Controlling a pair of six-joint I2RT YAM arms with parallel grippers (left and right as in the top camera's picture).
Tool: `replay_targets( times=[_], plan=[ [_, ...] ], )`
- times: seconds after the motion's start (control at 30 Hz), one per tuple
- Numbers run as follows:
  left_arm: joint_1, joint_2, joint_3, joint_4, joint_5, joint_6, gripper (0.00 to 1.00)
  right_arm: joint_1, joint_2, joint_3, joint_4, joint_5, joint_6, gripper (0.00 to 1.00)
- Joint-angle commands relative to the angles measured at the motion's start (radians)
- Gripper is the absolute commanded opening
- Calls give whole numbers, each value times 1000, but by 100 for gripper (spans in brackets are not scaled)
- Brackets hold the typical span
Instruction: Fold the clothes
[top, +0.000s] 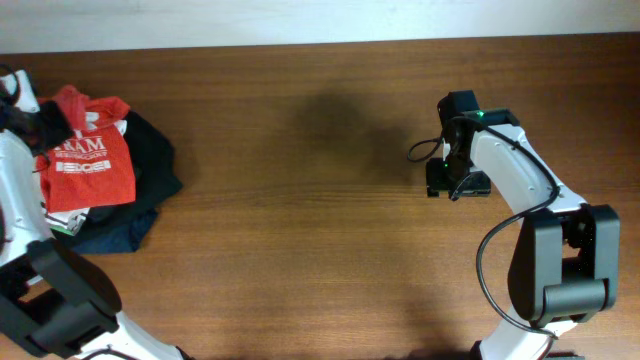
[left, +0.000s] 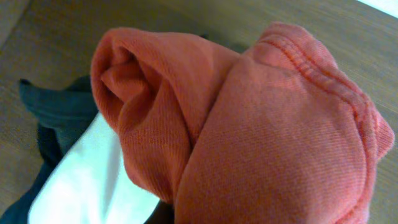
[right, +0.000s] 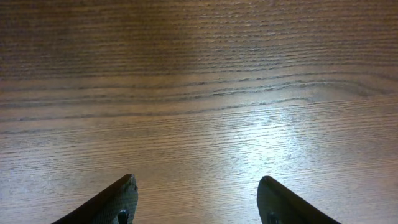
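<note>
Tabletop (top: 300, 250), T-shirt (top: 92, 165) bunched near left edge, possibly held, right gripper (right: 196, 186) spread

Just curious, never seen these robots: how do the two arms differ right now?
The left arm ends at the red-orange T-shirt; the right arm hangs over bare table. Cloth fills the left wrist view, hiding its jaws; the right arm's jaws stand open, empty. Both are white and black.

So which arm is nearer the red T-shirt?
Left. The left gripper is at the far edge of the red T-shirt, cloth filling its wrist camera. The right gripper, fingers apart, is far off over bare table.
</note>
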Motion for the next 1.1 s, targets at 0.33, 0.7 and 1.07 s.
replay_targets(
  times=[0.33, 0.7, 1.07],
  plan=[
    [181, 13, 74, 6, 713, -75, 99, 2, -17, 8, -23, 2, 8, 66],
    [25, 60, 64, -109, 113, -48, 24, 2, -17, 8, -23, 2, 8, 66],
    [29, 123, 49, 114, 52, -103, 0, 2, -17, 8, -34, 2, 8, 66]
  ],
)
